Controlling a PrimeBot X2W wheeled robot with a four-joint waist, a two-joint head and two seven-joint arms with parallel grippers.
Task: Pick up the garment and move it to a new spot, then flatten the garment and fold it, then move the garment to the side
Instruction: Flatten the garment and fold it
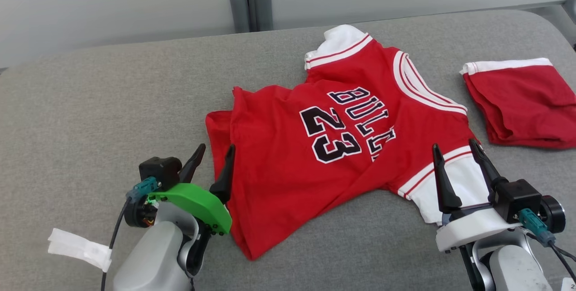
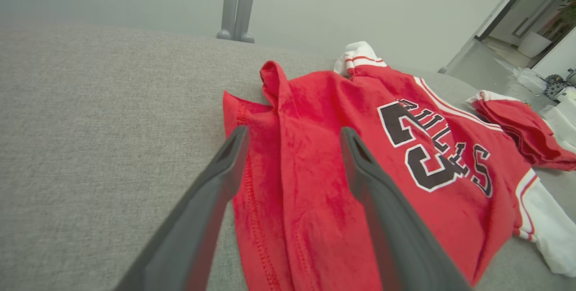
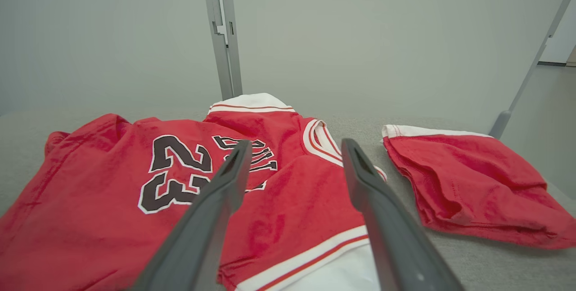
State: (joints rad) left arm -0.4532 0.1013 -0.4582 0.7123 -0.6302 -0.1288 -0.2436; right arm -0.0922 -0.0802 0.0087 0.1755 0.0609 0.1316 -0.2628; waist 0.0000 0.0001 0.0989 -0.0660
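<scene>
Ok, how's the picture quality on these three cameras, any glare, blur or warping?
Head view: even soft light, no glare, jersey lettering crisp. Left wrist view: wide-angle warping, near fingers slightly soft. Right wrist view: same warping, folded red cloth sharp.

A grey, woven padded surface (image 1: 90,115) spreads across the head view. On its right side lies a folded red cloth (image 1: 526,106), creased and layered, with a white band along its far edge. Low at the left, a crumpled white strip (image 1: 78,247) shows over the surface. Behind the surface, two grey upright posts (image 1: 250,5) stand side by side against a pale wall (image 1: 112,3). In the left wrist view, a white pot (image 2: 533,43) stands on the floor beyond a doorway (image 2: 499,10).
</scene>
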